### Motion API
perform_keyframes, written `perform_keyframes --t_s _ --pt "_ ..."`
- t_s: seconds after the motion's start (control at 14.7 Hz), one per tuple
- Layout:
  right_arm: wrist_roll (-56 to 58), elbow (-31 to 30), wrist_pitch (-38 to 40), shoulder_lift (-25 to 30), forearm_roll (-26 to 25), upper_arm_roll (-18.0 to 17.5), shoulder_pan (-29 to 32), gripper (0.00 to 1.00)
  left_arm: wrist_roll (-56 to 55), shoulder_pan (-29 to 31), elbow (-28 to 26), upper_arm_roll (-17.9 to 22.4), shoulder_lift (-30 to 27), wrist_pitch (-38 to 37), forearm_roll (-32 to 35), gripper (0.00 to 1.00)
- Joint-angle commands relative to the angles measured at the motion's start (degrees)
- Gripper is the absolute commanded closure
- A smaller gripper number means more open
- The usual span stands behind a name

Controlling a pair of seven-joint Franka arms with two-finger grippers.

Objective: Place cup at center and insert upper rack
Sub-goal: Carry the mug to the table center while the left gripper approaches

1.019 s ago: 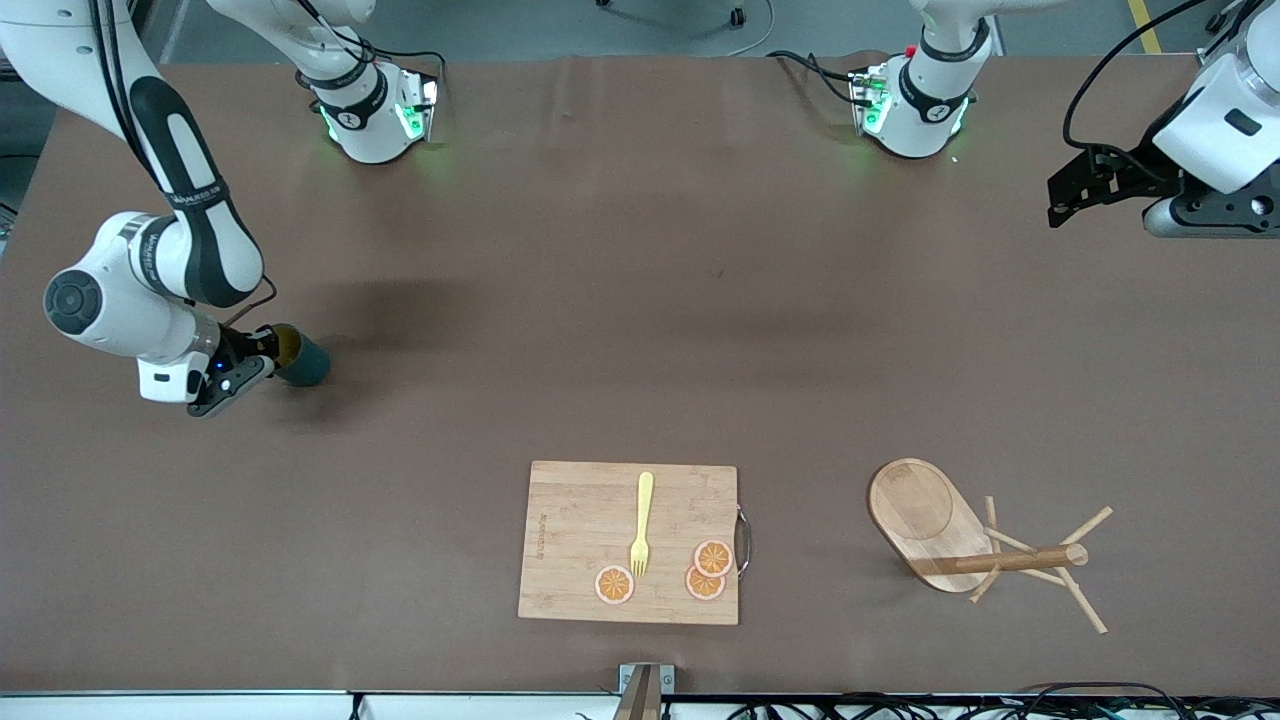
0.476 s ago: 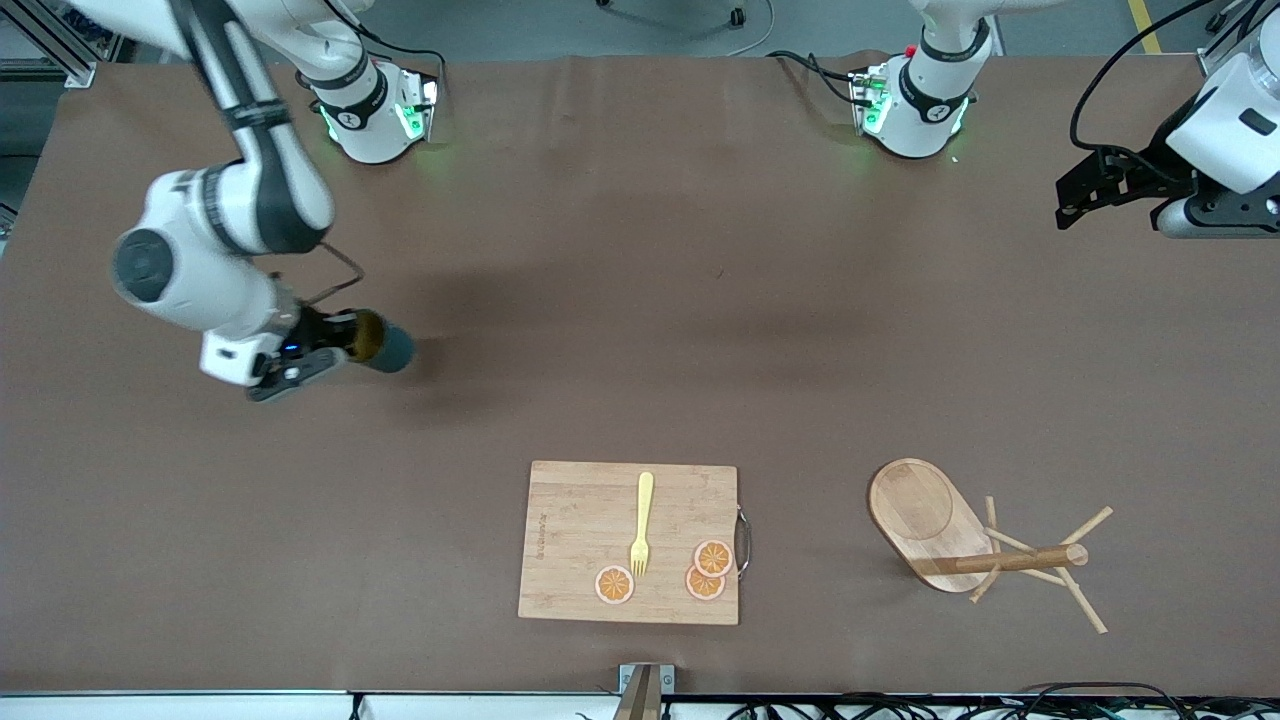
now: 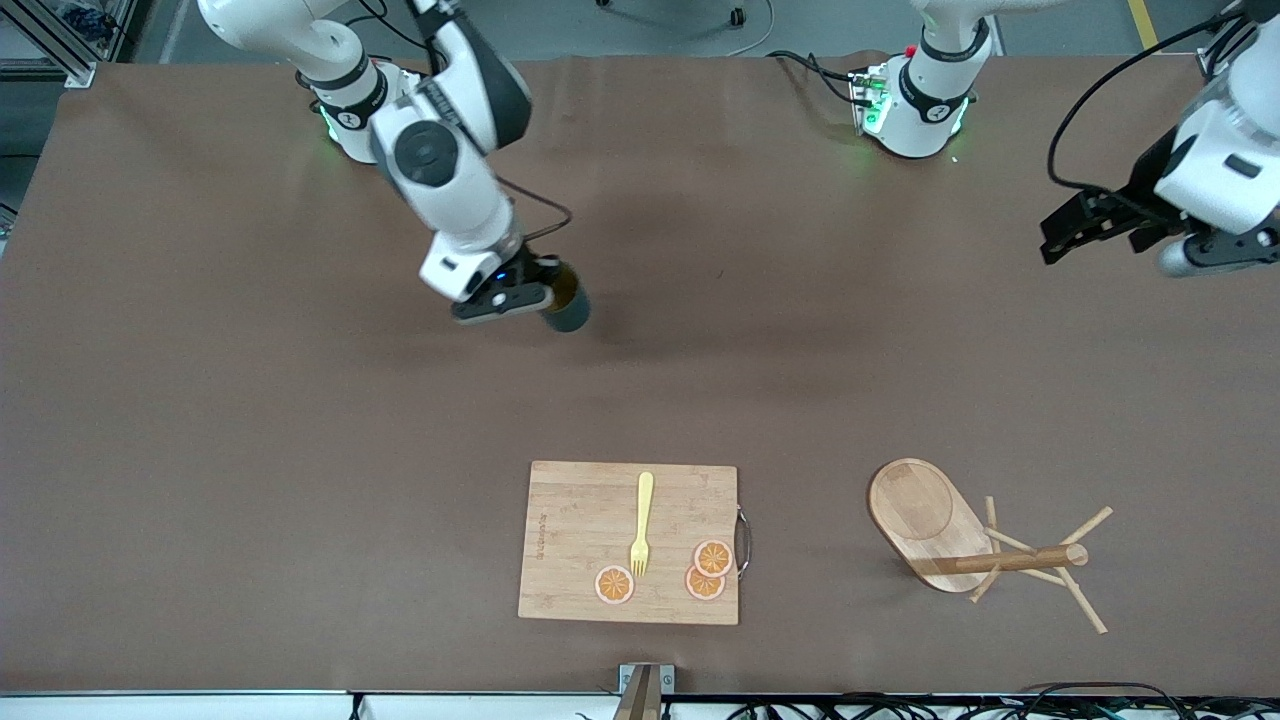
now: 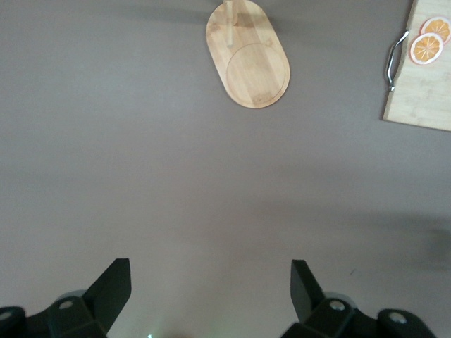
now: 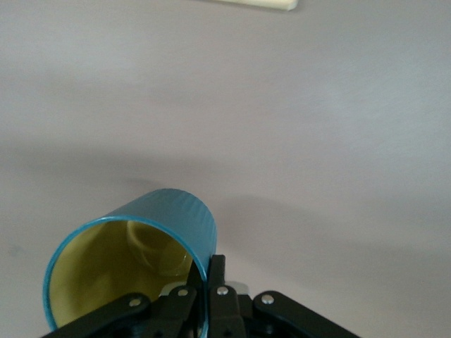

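While the right gripper [image 3: 540,296], clamped on the cup's [image 3: 566,304] rim, carries it over the table's middle, the upper rack [image 3: 975,545] stands upright and untouched, the left gripper [image 3: 1062,232] hanging spread well away from it.

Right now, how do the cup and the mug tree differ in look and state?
The cup is dark teal with a yellow inside; the mug tree is light wood.
The cup is held in the air by the right end effector, pinched at its rim; the mug tree stands upright on the table, untouched.
The left end effector hangs open, well away from the mug tree.
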State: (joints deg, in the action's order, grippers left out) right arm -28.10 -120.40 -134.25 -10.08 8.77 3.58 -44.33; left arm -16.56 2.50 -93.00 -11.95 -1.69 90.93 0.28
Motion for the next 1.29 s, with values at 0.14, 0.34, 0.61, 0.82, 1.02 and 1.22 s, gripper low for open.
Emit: perform_keyframes --t_s 0.14,0.34,0.61,0.82,1.02,1.22 --pt "-14.77 12.96 -2.16 -14.93 0.90 1.17 -9.44 0.99 -10.14 0.05 -4.11 -7.02 -1.12 3.28 0.33 0.00" --pt "-14.97 19.13 -2.07 -21.19 0.72 1.17 -12.00 0.90 -15.94 -0.04 -8.41 -10.54 -1.65 7.32 0.33 0.00" --pt "-14.61 20.29 -1.46 -22.35 0.64 1.17 -12.00 0.00 -26.03 -0.04 -13.07 -17.03 -1.56 11.46 0.33 0.00" --pt "-14.09 21.34 1.68 -20.78 0.72 1.43 -11.22 0.00 -36.14 -0.04 -15.80 -22.83 -1.73 12.87 0.68 0.00" --pt "-12.43 25.02 12.39 -16.65 0.72 1.52 -8.41 0.00 -48.87 -0.13 -20.01 -30.38 -1.47 16.98 3.92 0.00" --pt "-3.66 25.30 19.70 -11.99 0.81 1.52 -2.71 0.00 -63.04 -0.30 -24.94 -38.30 -0.51 22.62 8.32 0.00"
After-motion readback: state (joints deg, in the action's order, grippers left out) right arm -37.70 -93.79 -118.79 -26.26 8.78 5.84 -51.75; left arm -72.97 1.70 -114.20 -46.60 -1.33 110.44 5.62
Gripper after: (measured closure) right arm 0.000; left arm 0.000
